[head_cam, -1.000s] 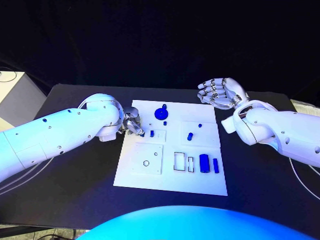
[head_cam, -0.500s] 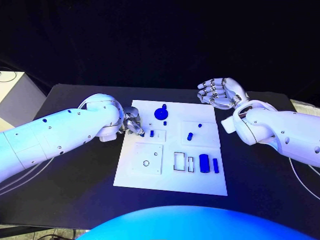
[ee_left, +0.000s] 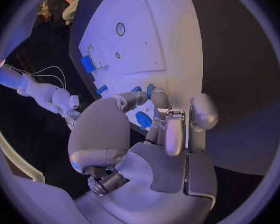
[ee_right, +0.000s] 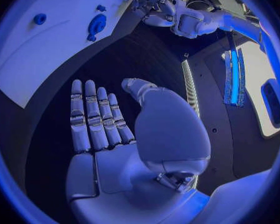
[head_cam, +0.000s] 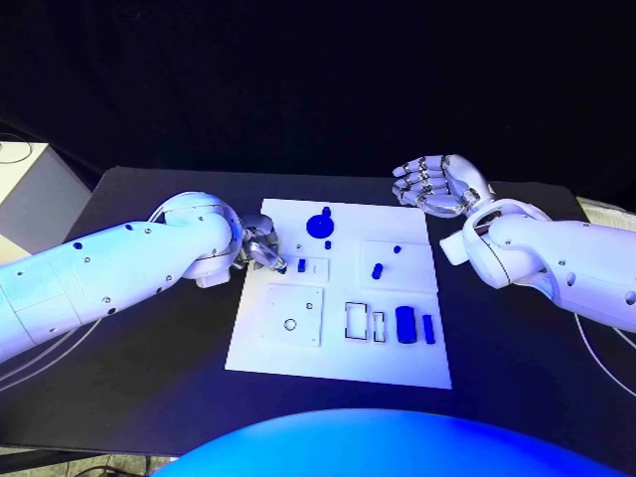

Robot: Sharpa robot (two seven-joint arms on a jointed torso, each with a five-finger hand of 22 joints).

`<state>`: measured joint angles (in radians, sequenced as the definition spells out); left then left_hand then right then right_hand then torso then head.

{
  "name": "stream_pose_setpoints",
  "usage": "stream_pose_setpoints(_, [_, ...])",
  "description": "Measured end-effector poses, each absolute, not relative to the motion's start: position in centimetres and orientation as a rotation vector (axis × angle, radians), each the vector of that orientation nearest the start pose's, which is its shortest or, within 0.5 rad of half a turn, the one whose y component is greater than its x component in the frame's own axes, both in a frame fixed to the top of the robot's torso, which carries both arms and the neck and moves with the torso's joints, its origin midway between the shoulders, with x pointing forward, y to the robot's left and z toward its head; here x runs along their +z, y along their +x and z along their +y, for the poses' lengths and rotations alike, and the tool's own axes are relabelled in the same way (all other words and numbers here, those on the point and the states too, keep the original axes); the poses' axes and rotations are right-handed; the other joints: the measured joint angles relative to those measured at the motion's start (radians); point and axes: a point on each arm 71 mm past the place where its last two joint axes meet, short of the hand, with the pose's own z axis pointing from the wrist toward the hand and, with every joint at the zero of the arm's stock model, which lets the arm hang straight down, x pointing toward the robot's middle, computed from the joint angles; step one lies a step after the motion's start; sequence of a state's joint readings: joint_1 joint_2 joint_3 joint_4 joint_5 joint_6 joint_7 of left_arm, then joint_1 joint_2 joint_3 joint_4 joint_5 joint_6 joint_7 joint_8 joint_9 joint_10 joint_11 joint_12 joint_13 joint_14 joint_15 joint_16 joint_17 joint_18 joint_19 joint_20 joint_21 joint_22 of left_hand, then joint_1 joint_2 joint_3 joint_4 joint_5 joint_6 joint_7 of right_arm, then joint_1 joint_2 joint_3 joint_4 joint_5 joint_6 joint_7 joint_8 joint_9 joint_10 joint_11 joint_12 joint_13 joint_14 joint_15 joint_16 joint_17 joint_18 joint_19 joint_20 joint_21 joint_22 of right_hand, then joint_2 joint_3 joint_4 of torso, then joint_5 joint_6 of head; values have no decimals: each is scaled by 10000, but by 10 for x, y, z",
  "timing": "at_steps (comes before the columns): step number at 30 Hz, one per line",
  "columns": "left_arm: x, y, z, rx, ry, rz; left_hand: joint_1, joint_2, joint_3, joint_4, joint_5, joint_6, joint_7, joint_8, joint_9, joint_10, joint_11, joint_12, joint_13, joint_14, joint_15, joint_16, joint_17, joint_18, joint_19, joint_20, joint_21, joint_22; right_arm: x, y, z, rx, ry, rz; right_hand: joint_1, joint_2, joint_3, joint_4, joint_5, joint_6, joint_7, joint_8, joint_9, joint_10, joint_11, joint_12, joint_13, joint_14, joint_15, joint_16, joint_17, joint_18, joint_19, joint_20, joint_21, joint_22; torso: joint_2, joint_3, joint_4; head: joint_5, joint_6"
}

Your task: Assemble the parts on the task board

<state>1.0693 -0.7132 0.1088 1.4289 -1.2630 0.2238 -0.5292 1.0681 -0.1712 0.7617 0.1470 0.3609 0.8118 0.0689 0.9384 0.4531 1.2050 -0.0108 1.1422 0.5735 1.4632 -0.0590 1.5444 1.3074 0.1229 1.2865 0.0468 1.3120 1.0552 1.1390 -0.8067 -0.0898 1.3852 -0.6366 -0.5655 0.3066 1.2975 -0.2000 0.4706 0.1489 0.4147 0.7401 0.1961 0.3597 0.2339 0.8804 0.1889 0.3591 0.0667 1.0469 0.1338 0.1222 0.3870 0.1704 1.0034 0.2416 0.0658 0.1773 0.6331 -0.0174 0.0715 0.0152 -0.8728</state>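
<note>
Left hand [head_cam: 263, 246]: low over the left edge of the task board [head_cam: 340, 348], fingers curled down beside a small blue peg [head_cam: 301, 265]. In the left wrist view, fingertips [ee_left: 151, 95] bunched close round blue pieces, one blue piece [ee_left: 143, 119] just under them; cannot tell whether anything is pinched or merely touched.

Right hand [head_cam: 440, 184]: off the board's far right corner, above the counter [head_cam: 519, 358], released, palm bare and grasping nothing.

Since a second ago: only a small shift of the left forearm, drawn slightly back from the board, with the hand kept at the same spot. No move of the right hand. No move of the parts either: round blue part [head_cam: 320, 225] at the far end, short blue peg [head_cam: 379, 269] mid-board, two blue blocks [head_cam: 405, 320] beside the open rectangular slots [head_cam: 356, 320].

Judged from this: fine adjustment at the peg, not a seating; assembly barely begun, slots unfilled.
</note>
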Motion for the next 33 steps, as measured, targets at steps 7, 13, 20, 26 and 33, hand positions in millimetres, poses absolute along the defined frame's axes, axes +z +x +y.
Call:
stream_pose_setpoints(7, [-246,478,186,-4111,-971,23182,0,0,0,-1,-2,18,-16,-1,0,0,1,0,-33,0,0,0,0,0,0,0,0,0,-223,495,-235,10369,5654,14724,0,0,0,0,0,0,0,0,0,0,0,0,1,0,0,0,1,0,0,0,0,0,-2,0,7,-10,0])
stream_pose_setpoints(13, [-246,476,189,-4406,-1354,22921,-1,0,-1,0,-5,18,-16,-9,0,0,1,0,-67,0,0,0,0,0,0,0,-1,10,-222,494,-235,10367,5656,14723,0,0,0,0,-1,0,0,0,0,0,0,0,-3,0,0,0,-3,0,0,0,0,-15,-6,0,9,-11,0])
stream_pose_setpoints(20, [-244,476,194,-4765,-1883,22323,-1,-1,0,-1,-11,19,-16,-10,0,-1,2,-1,-99,36,-35,0,0,0,-1,0,-1,10,-222,494,-236,10361,5659,14722,0,-1,0,0,-1,0,0,0,0,0,0,0,-7,0,0,0,-7,0,0,0,0,-15,-7,0,8,-1,0])
stream_pose_setpoints(26, [-245,475,196,-5050,-2235,21932,-1,-1,-1,0,-45,19,-16,-10,-2,-1,3,-1,-138,36,-36,-1,0,0,-1,0,-1,10,-222,494,-236,10359,5661,14722,0,-1,0,0,-1,0,-1,0,1,0,0,0,-7,0,1,0,-7,0,0,0,0,-15,-7,1,5,-8,0])
stream_pose_setpoints(33, [-247,478,198,-5147,-2468,21706,-28,-29,0,0,-48,35,-31,-11,-9,-1,4,-2,-138,36,-35,-1,0,0,-1,0,-2,10,-222,494,-236,10359,5661,14721,1,-1,0,0,-2,0,-1,0,1,0,0,0,-5,-1,0,0,-7,0,0,0,0,-15,-5,3,-4,-9,0])
